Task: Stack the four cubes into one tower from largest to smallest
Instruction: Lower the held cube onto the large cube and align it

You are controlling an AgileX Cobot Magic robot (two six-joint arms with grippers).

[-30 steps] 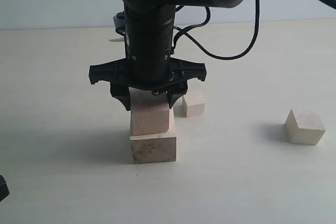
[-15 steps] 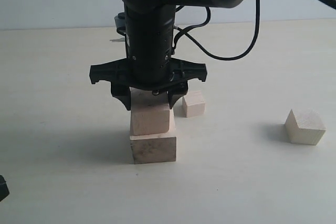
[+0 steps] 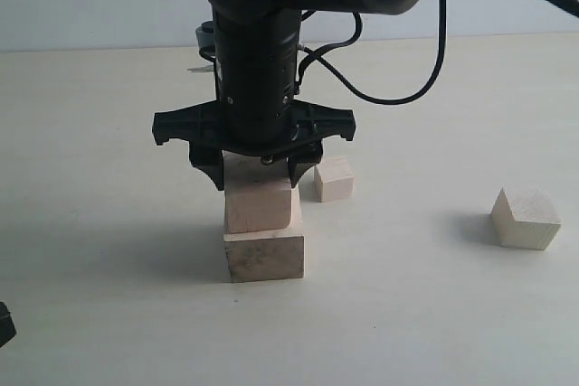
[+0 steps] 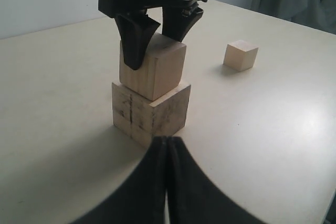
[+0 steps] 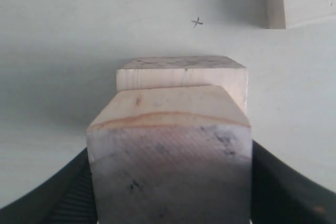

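Tower (image 3: pixel 262 234), half built: second cube (image 3: pixel 261 205) seated on largest cube (image 3: pixel 264 258), right gripper (image 3: pixel 258 176) clamped round it from above; small cube (image 3: pixel 333 178) just beside that gripper, other loose cube (image 3: pixel 525 219) well apart on surface (image 3: pixel 407 314); left gripper (image 4: pixel 167 182) closed, empty.

The right arm (image 3: pixel 258 61) is reaching in from the upper right of the exterior view and pointing straight down, with the right gripper (image 3: pixel 258 178) pressing its two fingers against opposite sides of the second cube (image 3: pixel 260 207). The left gripper (image 4: pixel 167 145) is held above the table, its fingers pressing flat together
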